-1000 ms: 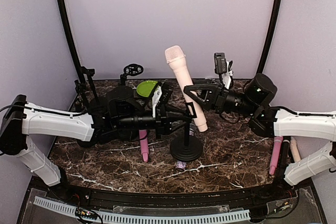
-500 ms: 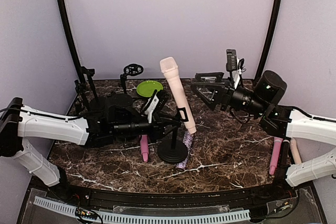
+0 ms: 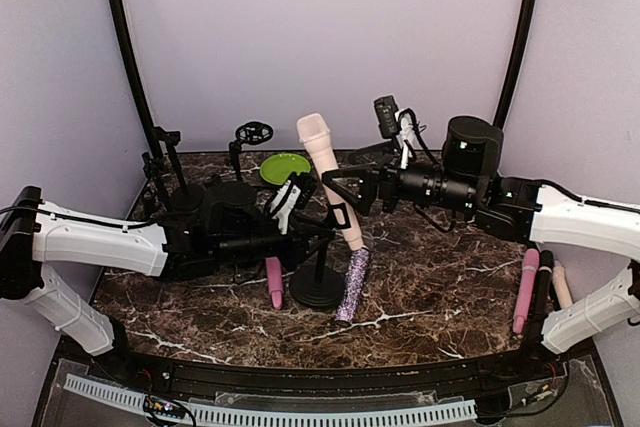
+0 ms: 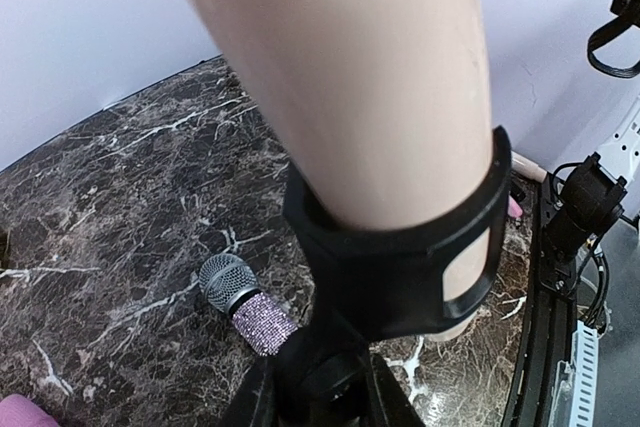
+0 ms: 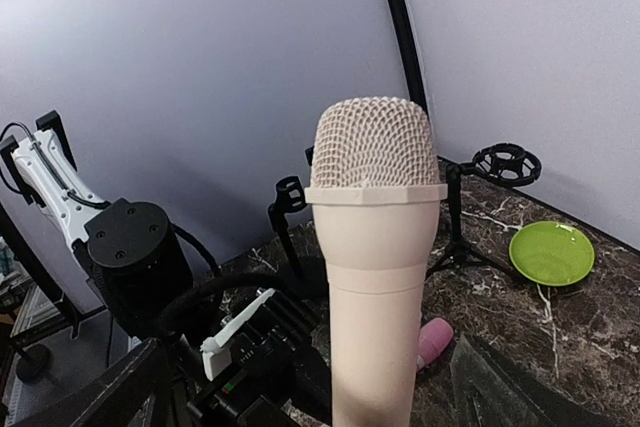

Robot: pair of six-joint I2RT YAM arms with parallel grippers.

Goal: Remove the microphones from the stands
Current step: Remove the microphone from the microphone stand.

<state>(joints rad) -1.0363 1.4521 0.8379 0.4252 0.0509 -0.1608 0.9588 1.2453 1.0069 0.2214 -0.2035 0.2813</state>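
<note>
A cream-pink microphone sits tilted in the black clip of a stand with a round base. My left gripper is shut on the stand's pole just under the clip; in the left wrist view the clip and microphone fill the frame above my gripper. My right gripper is open, its fingers on either side of the microphone body. In the right wrist view the microphone stands between the spread fingers.
A glitter microphone lies right of the base, a pink one left of it. Two more microphones lie at the right edge. A green plate and small stands are at the back.
The stand with its microphone has shifted left, uncovering the glitter microphone. My right gripper drew back to the right, then came in again and now straddles the microphone.
</note>
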